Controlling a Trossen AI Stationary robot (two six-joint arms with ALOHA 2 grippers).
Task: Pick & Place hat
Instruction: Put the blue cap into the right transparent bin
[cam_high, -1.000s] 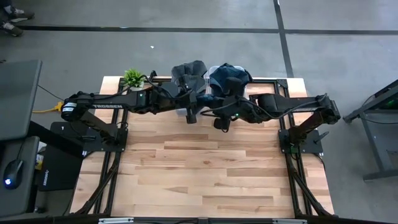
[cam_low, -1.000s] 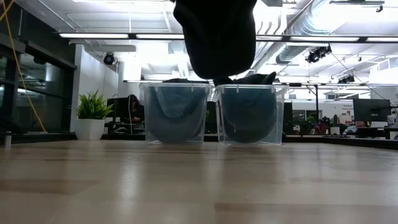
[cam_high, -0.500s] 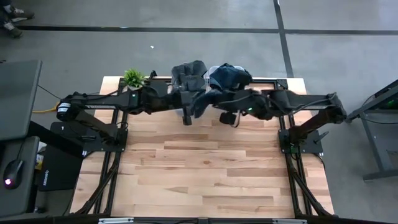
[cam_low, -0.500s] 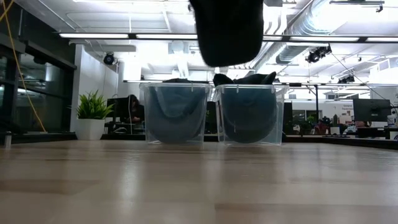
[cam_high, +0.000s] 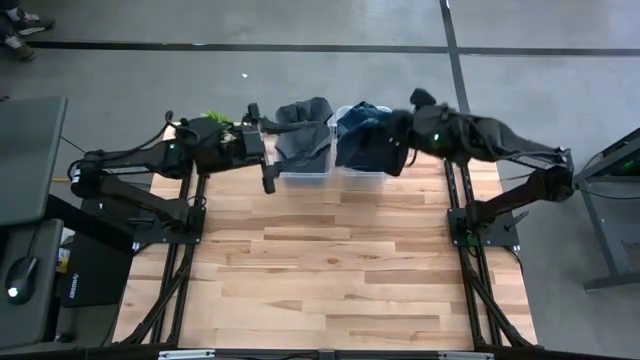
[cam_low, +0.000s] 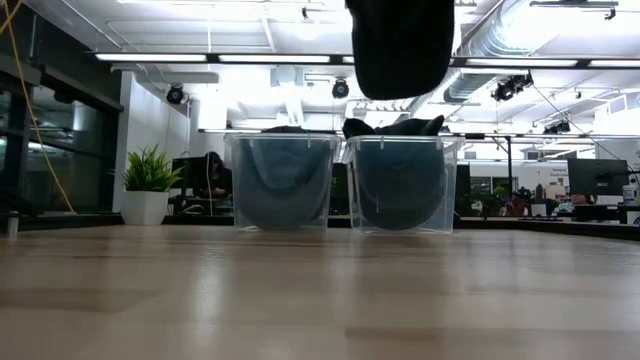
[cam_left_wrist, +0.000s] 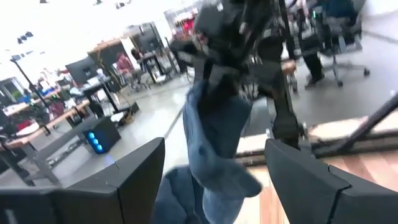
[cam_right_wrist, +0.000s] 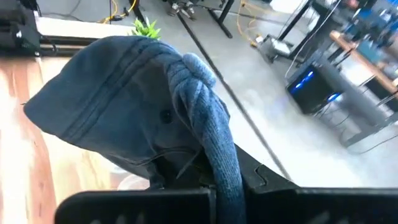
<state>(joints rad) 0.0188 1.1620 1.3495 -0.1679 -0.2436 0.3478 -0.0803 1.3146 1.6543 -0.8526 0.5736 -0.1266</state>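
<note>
No text, label, brand, number or sign could be read on anything in these views; any lettering on the arms was too small to make out.

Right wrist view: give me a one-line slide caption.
Right gripper, shut on a blue denim hat, holds it in the air above the wooden table.

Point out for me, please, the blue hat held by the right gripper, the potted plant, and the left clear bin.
blue hat (cam_right_wrist: 124, 106): right wrist view, on its crown.
potted plant (cam_low: 150, 170): low view, on its leaves.
left clear bin (cam_low: 282, 185): low view, on its front wall.
</note>
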